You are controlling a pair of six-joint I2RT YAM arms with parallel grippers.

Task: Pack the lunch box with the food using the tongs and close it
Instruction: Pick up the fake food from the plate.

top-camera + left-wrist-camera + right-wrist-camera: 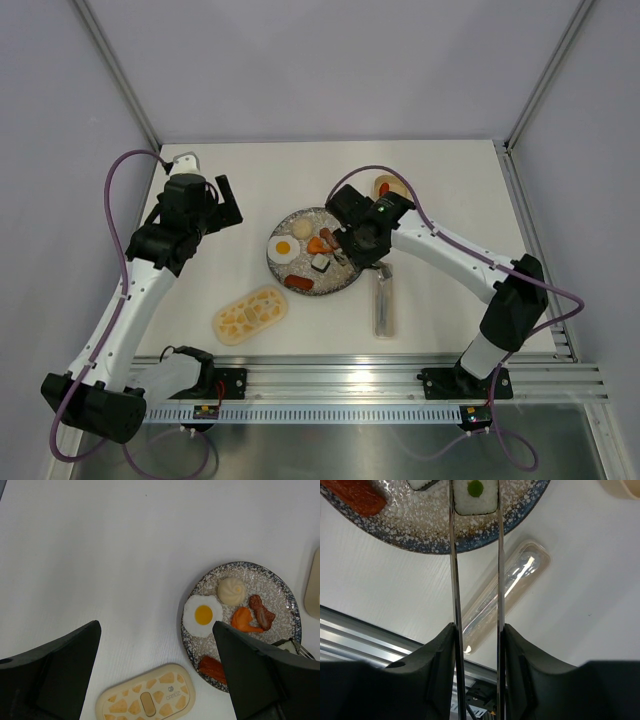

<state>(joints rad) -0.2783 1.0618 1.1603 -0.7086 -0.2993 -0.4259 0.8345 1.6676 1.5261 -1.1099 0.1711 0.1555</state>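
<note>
— At the plate point(275, 587)'s near rim, which way do the tongs point(452, 580) point?
— Their long axis runs from the right gripper point(476, 630) straight onto the plate. The two arms flank a sushi roll point(476, 492), one against each side. The jaws clamp both arms from outside.
— And the left gripper point(155, 630)?
— Jaws spread wide, holding nothing, above the table point(125, 540) left of the plate.
— And the lunch box point(392, 186)?
— Tub beyond the plate's far-right rim, partly hidden by the right arm point(450, 250). Its lid point(145, 700) lies flat off the plate's near-left rim, long axis angled toward the plate.
— What is hard to make out?
— Tong tips and a second roll point(422, 484) are cut off at the wrist view's top edge. The joined end is out of sight past the fingers
</note>
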